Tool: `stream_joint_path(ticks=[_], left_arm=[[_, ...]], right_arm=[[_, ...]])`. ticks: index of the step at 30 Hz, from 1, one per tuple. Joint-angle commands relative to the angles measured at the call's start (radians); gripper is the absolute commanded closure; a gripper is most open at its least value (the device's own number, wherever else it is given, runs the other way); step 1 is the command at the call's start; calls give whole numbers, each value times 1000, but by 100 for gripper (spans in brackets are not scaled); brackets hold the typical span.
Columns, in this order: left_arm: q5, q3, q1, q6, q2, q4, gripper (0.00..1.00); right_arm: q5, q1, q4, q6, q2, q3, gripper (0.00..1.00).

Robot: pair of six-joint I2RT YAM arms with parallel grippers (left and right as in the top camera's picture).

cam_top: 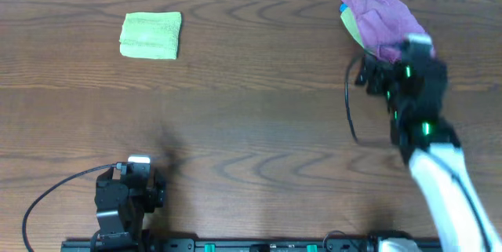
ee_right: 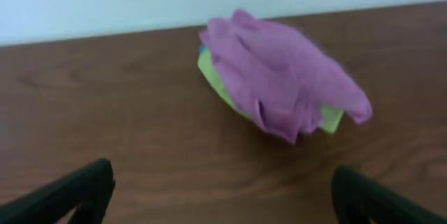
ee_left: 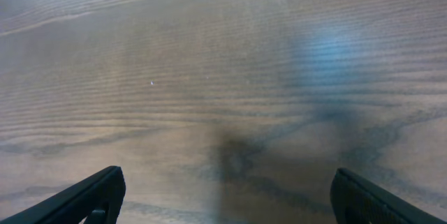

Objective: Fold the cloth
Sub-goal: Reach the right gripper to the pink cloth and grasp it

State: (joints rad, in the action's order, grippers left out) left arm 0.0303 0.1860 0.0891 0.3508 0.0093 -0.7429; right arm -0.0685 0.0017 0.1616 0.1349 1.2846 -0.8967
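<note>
Cloth (cam_top: 380,16): one, purple-pink, crumpled in soft humped folds, at 1 o'clock of counter (cam_top: 251,87) near far edge. Long axis 11 to 5 o'clock in overhead. Heaped on one lime-green cloth (ee_right: 209,70) and one blue sliver (cam_top: 343,7). One folded green ribbed cloth (cam_top: 150,35) at 11 o'clock. Two pincers, both spread wide, empty: right pincer (ee_right: 220,196) near cloth's 5 o'clock end, left pincer (ee_left: 223,196) at 7 o'clock.

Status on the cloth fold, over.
Left gripper open, empty. Right gripper open, short of purple cloth. Cloth crumpled atop green cloth, not yet folded. Nothing in between.
</note>
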Motion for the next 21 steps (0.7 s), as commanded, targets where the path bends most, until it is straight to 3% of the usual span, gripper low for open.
stream_joint_path(ticks=[1,8,14,21], left_arm=[[3,-20,2,-7,-6,-15,5],[3,-20,2,-7,-6,-15,5],[3,-20,2,-7,-6,-15,5],[3,-20,2,-7,-6,-15,5]], right_arm=[[20,-6,28,-43,116,-126,1],[-5,-42,-152,-47,206,-170,1],[79,-156,-146,-47,355,-228,1],[72,-193,-64,-84,542,-299,1]])
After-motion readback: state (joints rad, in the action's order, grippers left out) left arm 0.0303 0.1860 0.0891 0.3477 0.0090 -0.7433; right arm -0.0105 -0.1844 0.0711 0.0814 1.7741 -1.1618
